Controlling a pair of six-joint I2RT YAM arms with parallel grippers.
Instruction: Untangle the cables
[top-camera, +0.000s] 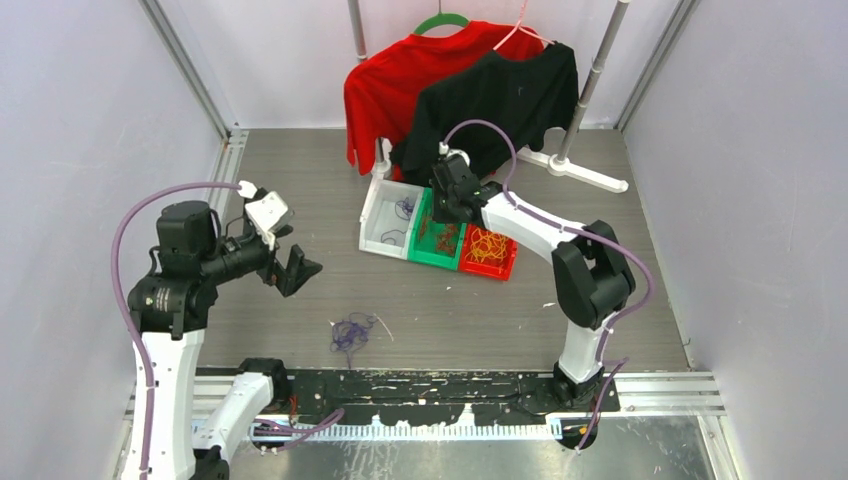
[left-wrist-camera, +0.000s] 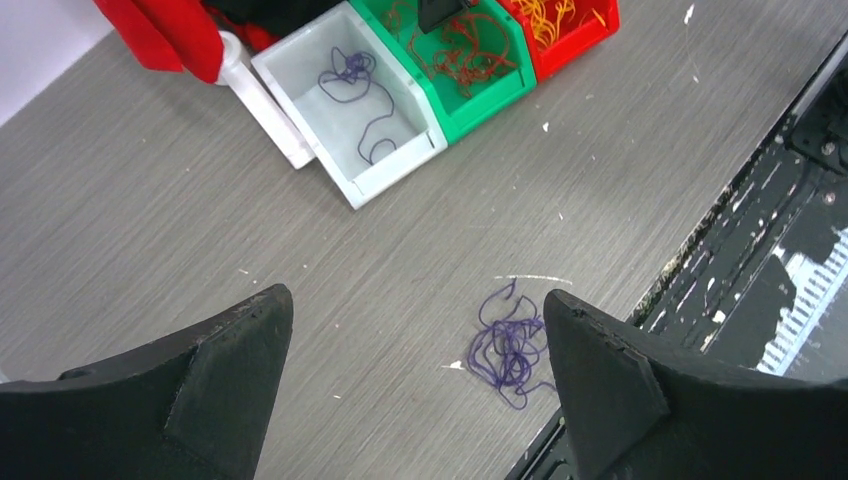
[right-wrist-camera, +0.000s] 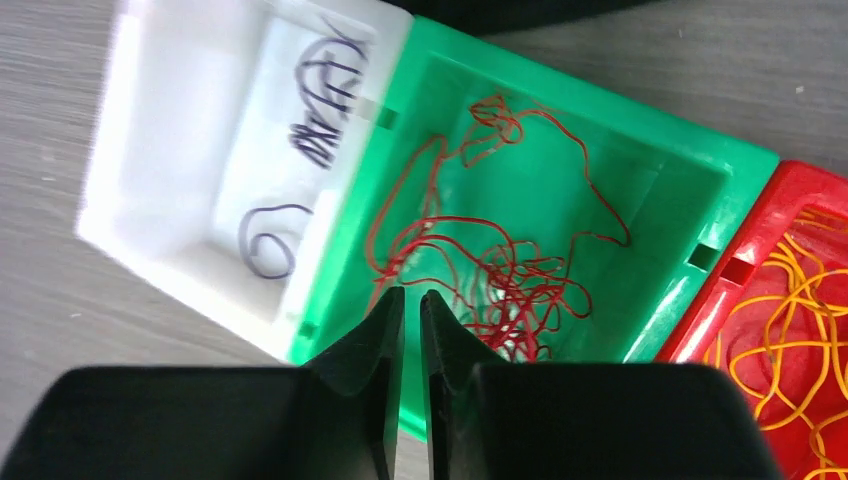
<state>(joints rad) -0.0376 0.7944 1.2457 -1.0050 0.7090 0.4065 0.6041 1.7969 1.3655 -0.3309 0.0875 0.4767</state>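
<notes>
A loose tangle of purple cables (top-camera: 350, 332) (left-wrist-camera: 508, 345) lies on the grey table near the front rail. My left gripper (top-camera: 290, 268) (left-wrist-camera: 415, 300) hovers above and left of it, open wide and empty. Three bins stand side by side. The white bin (top-camera: 372, 215) (left-wrist-camera: 395, 170) holds purple strands (right-wrist-camera: 325, 110), the green bin (top-camera: 428, 262) (right-wrist-camera: 700, 200) dark red cables (right-wrist-camera: 500, 270), and the red bin (top-camera: 492, 272) (right-wrist-camera: 790, 185) yellow-orange ones (right-wrist-camera: 790, 330). My right gripper (top-camera: 445, 205) (right-wrist-camera: 412, 296) hangs over the green bin, its jaws almost together with only a thin slit and nothing between them.
A red shirt (top-camera: 390, 80) and a black shirt (top-camera: 500, 100) hang on a rack just behind the bins. The rack's white foot (top-camera: 590, 175) reaches out to the right. A black rail (top-camera: 430, 390) runs along the near table edge.
</notes>
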